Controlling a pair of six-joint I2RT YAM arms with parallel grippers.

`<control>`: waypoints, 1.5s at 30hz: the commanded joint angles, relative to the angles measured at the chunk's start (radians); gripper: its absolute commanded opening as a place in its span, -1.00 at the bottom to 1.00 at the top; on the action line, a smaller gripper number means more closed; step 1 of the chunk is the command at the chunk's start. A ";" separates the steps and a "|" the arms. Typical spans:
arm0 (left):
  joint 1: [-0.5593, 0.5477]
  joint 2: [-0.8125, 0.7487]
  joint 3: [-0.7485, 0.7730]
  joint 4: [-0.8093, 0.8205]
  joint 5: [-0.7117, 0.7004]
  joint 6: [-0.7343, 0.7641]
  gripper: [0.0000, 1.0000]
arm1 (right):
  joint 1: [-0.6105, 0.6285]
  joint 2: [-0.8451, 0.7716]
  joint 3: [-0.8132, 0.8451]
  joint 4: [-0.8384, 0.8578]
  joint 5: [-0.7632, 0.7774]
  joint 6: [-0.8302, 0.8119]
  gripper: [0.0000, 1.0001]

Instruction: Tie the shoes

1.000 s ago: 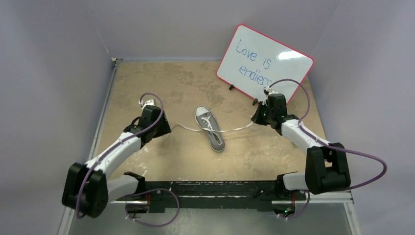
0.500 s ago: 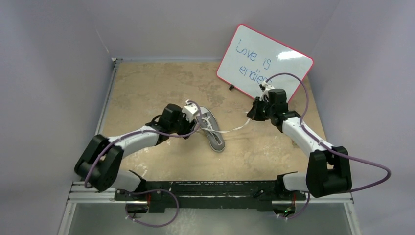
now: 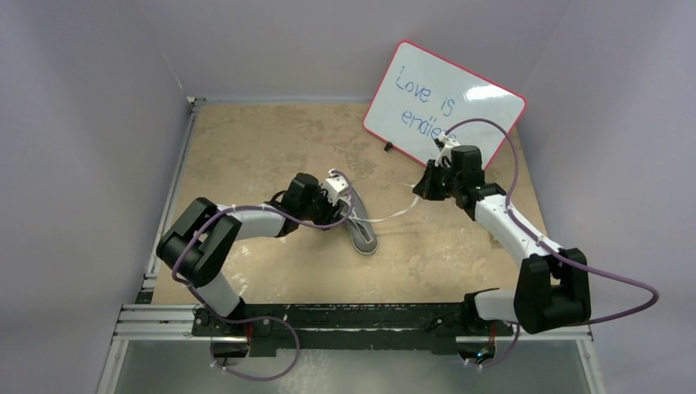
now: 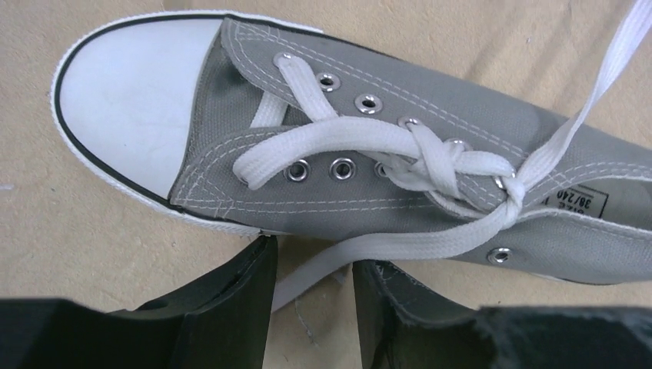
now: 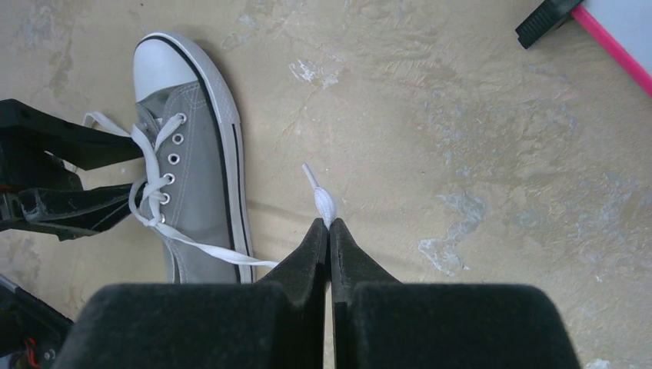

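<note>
Grey sneaker [image 3: 362,235] at mid-table [image 3: 271,139]; one lace end pinched, the other lying loose between parted fingers.

Legible writing: the whiteboard [image 3: 443,103], at 1 o'clock from the sneaker, reads "Love is endle…" in blue, the last letters hidden behind the right arm. The size label [image 4: 580,201] on the tongue reads "38/240"; its other print cannot be read. The sneaker is grey canvas with a white toe cap [image 4: 131,92], a white sole with a dark stripe, metal eyelets and flat white laces [image 4: 361,134] crossed in a single half-knot near the upper eyelets. Toe points to 11 o'clock, heel to 5 o'clock. The left gripper [image 4: 311,265] is at the sneaker's 9 o'clock, with its fingers apart and a lace strand running between them. The right gripper [image 5: 329,231] is at 2 o'clock, pressed together on the other lace end, whose tip sticks out beyond the fingers.
</note>
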 commanded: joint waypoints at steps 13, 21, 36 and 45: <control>0.010 -0.045 -0.006 0.189 0.010 -0.247 -1.00 | 0.049 -0.019 -0.002 0.010 -0.110 0.023 -1.00; 0.008 -0.255 -0.084 0.118 0.000 -0.358 -1.00 | 0.046 -0.073 0.029 -0.098 -0.064 0.053 -1.00; 0.003 -0.228 0.022 0.186 0.011 -0.349 -1.00 | 0.046 0.009 0.190 -0.073 -0.180 0.146 -1.00; -0.007 -0.238 0.041 0.102 0.086 -0.301 -1.00 | 0.046 0.041 0.227 -0.068 -0.097 0.230 -1.00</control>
